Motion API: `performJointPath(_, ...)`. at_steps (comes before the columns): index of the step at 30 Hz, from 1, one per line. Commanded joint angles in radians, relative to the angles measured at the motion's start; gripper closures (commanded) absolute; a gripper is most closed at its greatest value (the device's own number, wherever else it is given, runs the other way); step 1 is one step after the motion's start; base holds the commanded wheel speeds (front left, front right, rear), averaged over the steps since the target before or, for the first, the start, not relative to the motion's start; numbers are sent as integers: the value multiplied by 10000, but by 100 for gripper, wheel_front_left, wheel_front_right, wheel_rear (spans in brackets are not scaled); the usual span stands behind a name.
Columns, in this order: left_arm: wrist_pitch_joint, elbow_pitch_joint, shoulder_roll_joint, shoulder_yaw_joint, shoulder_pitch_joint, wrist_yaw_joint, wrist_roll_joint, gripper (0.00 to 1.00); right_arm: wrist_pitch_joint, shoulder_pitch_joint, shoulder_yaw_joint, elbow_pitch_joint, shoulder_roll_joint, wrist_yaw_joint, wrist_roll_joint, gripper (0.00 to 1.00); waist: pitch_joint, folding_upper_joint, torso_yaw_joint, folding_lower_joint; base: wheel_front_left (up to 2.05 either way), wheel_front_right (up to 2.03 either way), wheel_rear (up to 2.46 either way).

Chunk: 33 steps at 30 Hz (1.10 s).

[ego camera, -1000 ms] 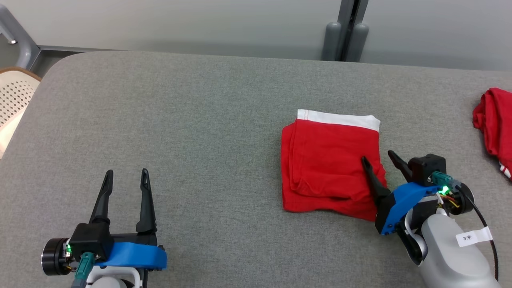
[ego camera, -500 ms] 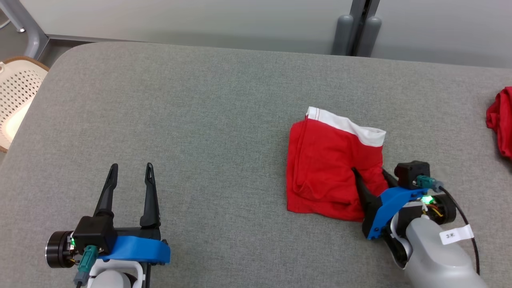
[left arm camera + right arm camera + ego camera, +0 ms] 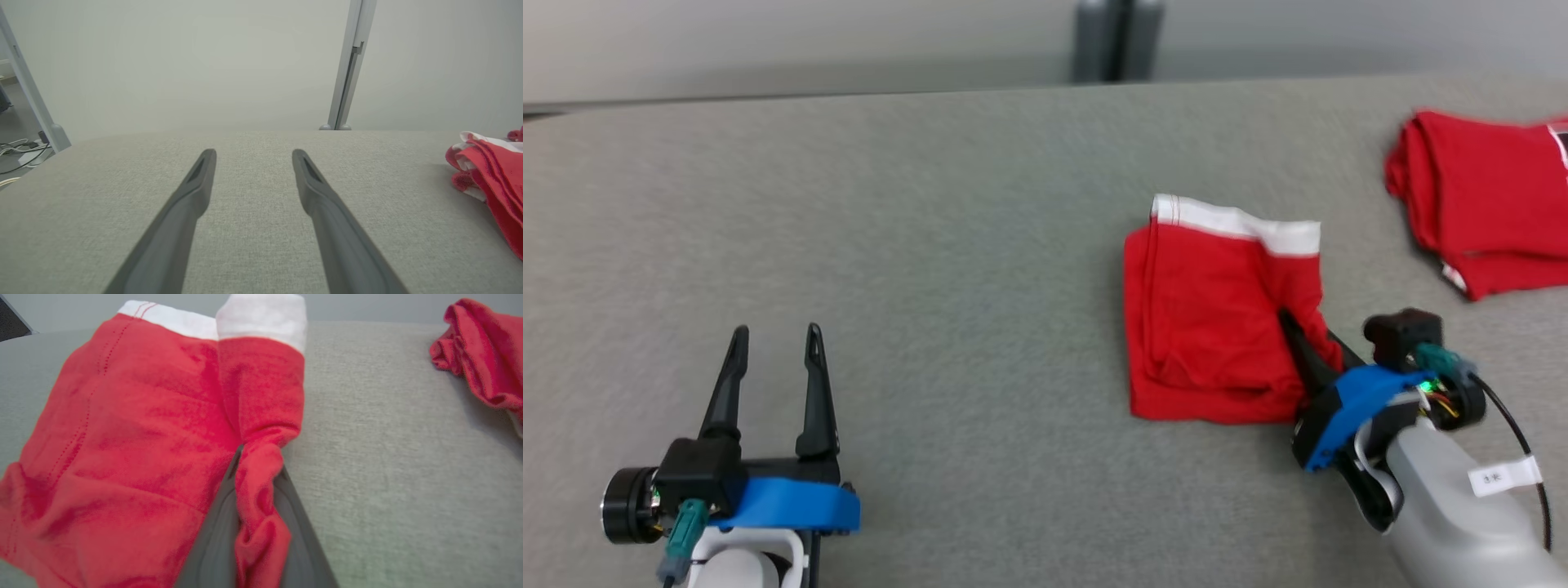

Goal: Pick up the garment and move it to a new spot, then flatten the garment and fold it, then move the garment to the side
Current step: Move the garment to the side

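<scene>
The garment (image 3: 1209, 318) is a folded pair of red shorts with a white waistband, lying right of centre on the grey table (image 3: 931, 245). My right gripper (image 3: 1311, 335) is shut on the garment's right edge, and the pinched cloth bunches between its fingers (image 3: 216, 539) in the right wrist view, where the garment (image 3: 122, 437) spreads to the left. My left gripper (image 3: 772, 335) rests open at the lower left, far from the garment, nothing between its fingers (image 3: 192, 196). The garment's edge (image 3: 490, 175) shows at the right of the left wrist view.
A second red garment (image 3: 1478, 204) lies folded at the table's far right, also seen as a red heap (image 3: 478, 351) in the right wrist view. A grey post (image 3: 1115, 41) stands behind the table's far edge. Bare grey cloth spans the table's left and middle.
My right gripper has gone from open over the garment's right edge to shut on it, bunching the cloth. The head camera has turned right. The left gripper has moved a short way.
</scene>
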Motion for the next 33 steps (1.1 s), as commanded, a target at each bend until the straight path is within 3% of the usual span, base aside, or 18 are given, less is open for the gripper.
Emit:
performJointPath(1,-47,-53,45,14,-160,-13,62,0,-48,102,-23,-78,-149,-3,66,100,-40,0,-184,0,0,0,0)
performJointPath(6,-47,-241,243,34,-528,-61,214,0,-61,192,-129,-800,-722,-3,226,100,546,0,-1076,0,0,0,0)
performJointPath(12,-47,-405,473,214,-890,-22,270,0,-66,357,-669,-1546,-1136,-3,118,100,1023,0,-1630,0,0,0,0)
performJointPath(21,-47,-474,558,164,-1109,-95,323,0,-67,-756,-670,-1787,-1797,-3,-310,100,1294,0,-1452,0,0,0,0)
performJointPath(33,-47,-1076,730,102,-1537,-114,419,0,1004,-3309,-109,-872,-4532,-3,545,100,2431,0,-949,0,0,0,0)
